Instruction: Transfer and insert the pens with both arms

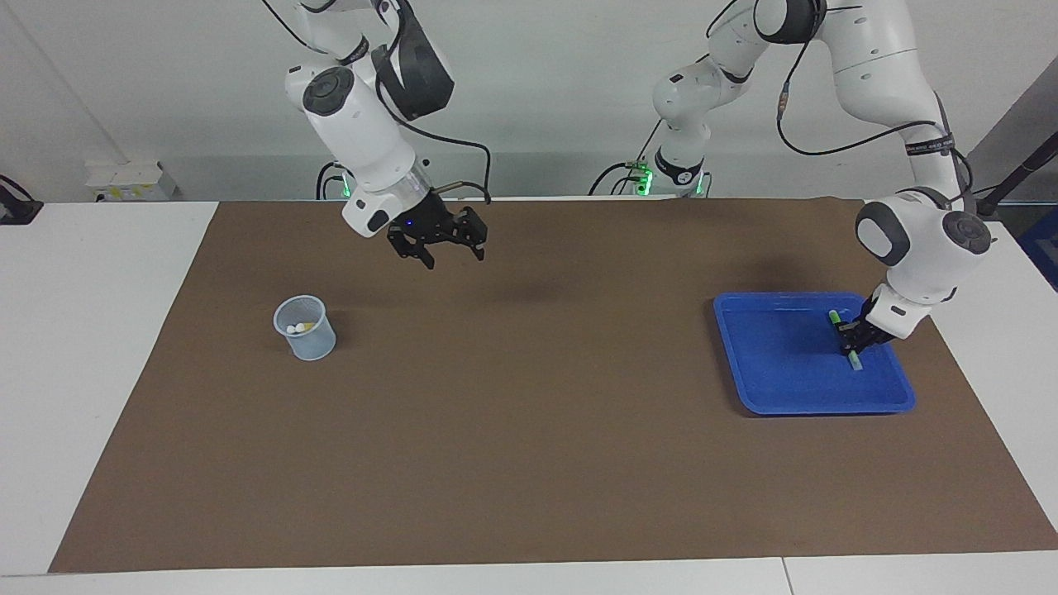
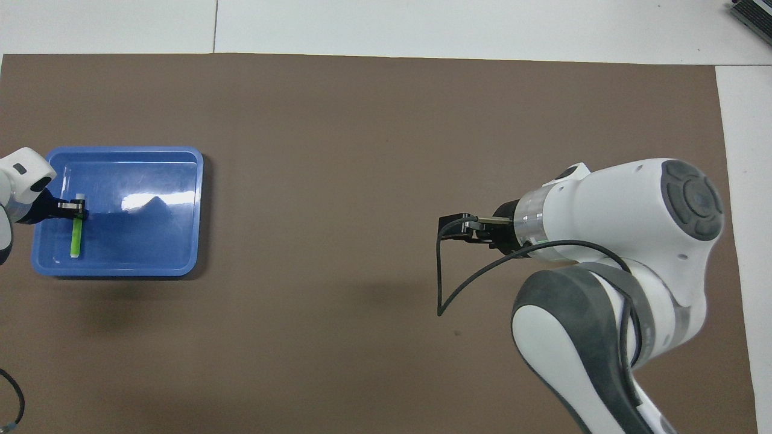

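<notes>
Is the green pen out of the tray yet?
No. The green pen lies in the blue tray, with the left gripper shut on it.

One camera sits high across the table and faces the two robots. The other hangs above the robots' end and looks steeply down. Both see the brown rectangular paper mat point(image 1: 529, 397) and the blue plastic tray point(image 2: 181, 181).

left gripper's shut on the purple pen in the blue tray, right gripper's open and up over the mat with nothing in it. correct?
One thing is off: the pen is green, not purple. The facing view shows the left gripper shut on the green pen in the blue tray. The rest stands: the right gripper is open over the mat, empty.
</notes>
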`<action>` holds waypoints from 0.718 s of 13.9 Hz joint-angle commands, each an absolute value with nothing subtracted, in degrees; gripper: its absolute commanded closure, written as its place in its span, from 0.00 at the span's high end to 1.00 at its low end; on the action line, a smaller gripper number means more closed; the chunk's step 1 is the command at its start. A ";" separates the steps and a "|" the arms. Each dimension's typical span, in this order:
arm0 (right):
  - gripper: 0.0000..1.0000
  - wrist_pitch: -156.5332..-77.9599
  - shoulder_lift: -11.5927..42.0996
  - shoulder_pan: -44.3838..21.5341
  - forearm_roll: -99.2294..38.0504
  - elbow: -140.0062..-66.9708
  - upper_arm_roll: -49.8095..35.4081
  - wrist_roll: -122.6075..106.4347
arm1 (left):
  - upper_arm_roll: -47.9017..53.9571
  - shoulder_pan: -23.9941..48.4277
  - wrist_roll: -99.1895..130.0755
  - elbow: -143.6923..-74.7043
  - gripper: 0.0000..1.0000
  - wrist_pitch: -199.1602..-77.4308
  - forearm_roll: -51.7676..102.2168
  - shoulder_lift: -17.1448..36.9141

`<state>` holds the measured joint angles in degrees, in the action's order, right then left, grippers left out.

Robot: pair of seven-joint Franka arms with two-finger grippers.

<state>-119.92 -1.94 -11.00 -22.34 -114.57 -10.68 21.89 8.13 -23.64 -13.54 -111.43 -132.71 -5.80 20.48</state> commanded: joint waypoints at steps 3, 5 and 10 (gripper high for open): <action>1.00 -122.96 -1.58 -12.74 -25.40 -115.22 -10.63 28.04 | 8.52 -21.36 -5.12 -106.00 0.00 -122.27 -6.15 20.31; 1.00 -123.31 -1.41 -12.74 -25.49 -115.22 -10.63 28.04 | 8.79 -20.40 -1.34 -104.16 0.00 -118.06 -4.76 19.17; 1.00 -128.29 -0.70 -14.40 -36.89 -114.17 -10.72 29.26 | 9.05 -19.34 7.62 -102.48 0.00 -108.74 4.03 13.37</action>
